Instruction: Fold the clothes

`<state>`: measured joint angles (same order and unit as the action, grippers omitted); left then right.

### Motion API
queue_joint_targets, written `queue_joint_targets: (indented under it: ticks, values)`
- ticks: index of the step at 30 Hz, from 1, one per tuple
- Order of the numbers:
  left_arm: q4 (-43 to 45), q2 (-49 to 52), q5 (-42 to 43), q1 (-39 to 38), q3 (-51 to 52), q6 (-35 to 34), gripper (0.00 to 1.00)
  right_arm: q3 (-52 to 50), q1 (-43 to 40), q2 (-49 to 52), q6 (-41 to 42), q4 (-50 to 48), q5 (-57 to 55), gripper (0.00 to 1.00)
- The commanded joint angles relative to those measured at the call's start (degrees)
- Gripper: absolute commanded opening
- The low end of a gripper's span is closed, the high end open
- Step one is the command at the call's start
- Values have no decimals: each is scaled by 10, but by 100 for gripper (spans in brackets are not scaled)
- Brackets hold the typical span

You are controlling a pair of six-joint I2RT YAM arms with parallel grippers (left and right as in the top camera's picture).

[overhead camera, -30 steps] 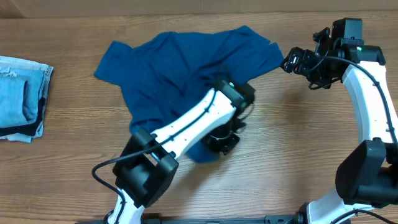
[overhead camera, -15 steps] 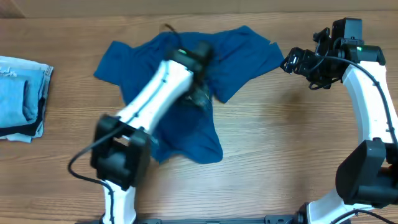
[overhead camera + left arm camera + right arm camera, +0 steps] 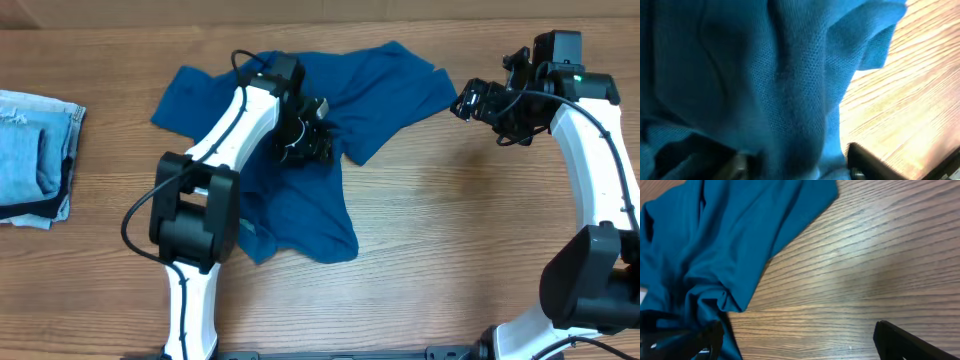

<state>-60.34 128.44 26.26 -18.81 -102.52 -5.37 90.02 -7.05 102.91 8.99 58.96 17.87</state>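
Shirt [image 3: 790, 90] bunched between left fingers [image 3: 867, 156]

Shirt [image 3: 765, 85]: deep teal knit, creased, fills most of the frame (weave plainly visible).
Bench [image 3: 910, 100]: pale wood grain, right side.
Left tool [image 3: 795, 167]: 2 dark fingers flank bunched fabric; grip unclear.

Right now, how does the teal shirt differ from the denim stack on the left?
The shirt is deep teal, the denim stack pale blue. The shirt lies spread and rumpled; the stack is folded. The left gripper is over the shirt; nothing touches the stack. Both rest on the table.
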Motion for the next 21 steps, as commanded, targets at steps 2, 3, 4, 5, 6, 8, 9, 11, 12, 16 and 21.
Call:
queue_joint_targets:
  ticks: [2, 3, 4, 5, 6, 8, 9, 11, 12, 16, 21]
  values:
    - [-9, 8, 88, -1, -12, 30, 4, 17, -1, -16, 0, -2, 7, 100]
    - [-9, 3, 101, -3, -12, 31, 4, 17, -1, -16, 0, -2, 7, 100]
    - [-11, -3, 115, -7, -12, 31, 4, 17, -1, -16, -1, -4, 6, 100]
    - [-14, -11, 124, -12, -13, 31, 4, 17, -1, -16, -1, -6, 2, 100]
    - [-19, -25, 126, -20, -13, 31, 4, 17, -2, -16, -7, -11, -16, 100]
    - [-34, -53, 130, -43, -13, 39, 4, 17, -6, -17, -18, -24, -65, 100]
    - [-43, -70, 135, -64, -13, 42, 4, 17, -12, -17, -18, -32, -78, 100]
    - [-57, -94, 136, -126, -13, 55, 4, 17, -29, -17, -13, -41, -66, 100]
    - [-58, -97, 136, -150, -13, 55, 4, 17, -34, -17, -13, -42, -57, 100]
    - [-59, -97, 95, -264, -12, 56, 4, 17, -56, -17, -13, -40, -47, 100]
    - [-83, -97, 22, -335, -12, 56, 35, 17, -65, -17, -13, -41, -27, 100]
